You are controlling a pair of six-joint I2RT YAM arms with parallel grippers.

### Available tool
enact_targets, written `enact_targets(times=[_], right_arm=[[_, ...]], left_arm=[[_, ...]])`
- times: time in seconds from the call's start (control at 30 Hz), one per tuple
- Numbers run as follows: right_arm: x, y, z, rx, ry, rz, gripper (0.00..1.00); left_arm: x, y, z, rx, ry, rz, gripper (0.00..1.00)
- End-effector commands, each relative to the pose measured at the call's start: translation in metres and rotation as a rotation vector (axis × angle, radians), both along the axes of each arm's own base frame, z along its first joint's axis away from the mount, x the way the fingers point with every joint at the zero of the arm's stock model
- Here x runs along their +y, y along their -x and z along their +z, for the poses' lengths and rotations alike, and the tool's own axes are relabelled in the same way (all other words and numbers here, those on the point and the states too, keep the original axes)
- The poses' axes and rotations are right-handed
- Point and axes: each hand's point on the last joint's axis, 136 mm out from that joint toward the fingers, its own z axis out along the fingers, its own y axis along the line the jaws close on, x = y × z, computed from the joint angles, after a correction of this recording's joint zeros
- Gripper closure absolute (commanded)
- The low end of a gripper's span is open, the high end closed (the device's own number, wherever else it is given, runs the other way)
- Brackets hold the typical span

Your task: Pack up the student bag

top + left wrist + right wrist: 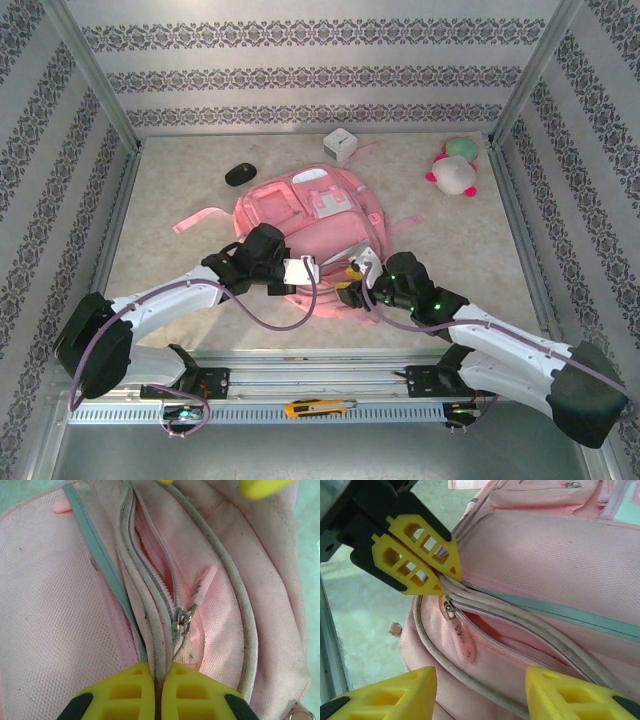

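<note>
The pink student bag [310,210] lies flat in the middle of the table, its top end toward the arms. My left gripper [316,272] [157,672] is shut on the pale trim beside the bag's main zipper. The zipper gapes partly, showing a pink lining inside [520,630]. Its slider and pink pull tab [200,590] [462,637] sit close to the pinched trim. My right gripper [355,282] [480,680] hovers open over the bag's top edge, its jaws straddling the zipper area with nothing between them. The left gripper's yellow fingers [420,555] show in the right wrist view.
A black mouse [240,174] lies left of the bag's far end and a white cube [340,145] behind it. A pink-and-white plush toy [455,170] sits at the back right. A yellow utility knife [318,407] rests on the front rail. A loose strap [200,218] trails left.
</note>
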Motion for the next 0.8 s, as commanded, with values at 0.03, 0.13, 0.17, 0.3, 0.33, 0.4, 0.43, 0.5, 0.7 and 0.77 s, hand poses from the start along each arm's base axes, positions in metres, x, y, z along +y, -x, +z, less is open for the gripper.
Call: enact_targets(times=[0.03,0.13,0.17,0.3,0.33,0.4,0.43,0.5,0.7,0.77], right_arm=[[0.013,-0.002,0.002,-0.066,-0.012,0.026,0.51],[0.024,-0.003,0.002,-0.072,-0.019,0.047,0.51],[0.027,-0.003,-0.001,-0.066,-0.014,0.052,0.51],[0.038,-0.005,-0.007,-0.040,-0.017,0.069,0.52],[0.040,-0.007,-0.008,-0.035,-0.022,0.064,0.53],[0.043,-0.011,-0.009,-0.031,-0.032,0.049,0.54],[0.045,-0.013,-0.008,-0.030,-0.040,0.047,0.56],[0.050,-0.014,-0.005,-0.029,-0.056,0.055,0.60],[0.050,-0.016,-0.003,-0.021,-0.069,0.042,0.75],[0.048,-0.015,-0.001,-0.012,-0.082,0.033,0.84]], left_arm=[[-0.012,0.004,0.015,0.043,0.104,-0.010,1.00],[-0.013,0.004,0.017,0.047,0.111,-0.009,1.00],[-0.013,0.005,0.017,0.049,0.113,-0.008,1.00],[-0.014,0.004,0.021,0.039,0.125,-0.009,1.00],[-0.015,0.003,0.023,0.035,0.130,-0.011,1.00],[-0.015,0.004,0.023,0.037,0.130,-0.016,1.00],[-0.016,0.004,0.023,0.036,0.133,-0.019,1.00],[-0.017,0.004,0.024,0.042,0.137,-0.019,1.00],[-0.013,0.003,0.020,0.036,0.116,-0.006,1.00],[-0.011,0.002,0.019,0.033,0.107,-0.001,1.00]])
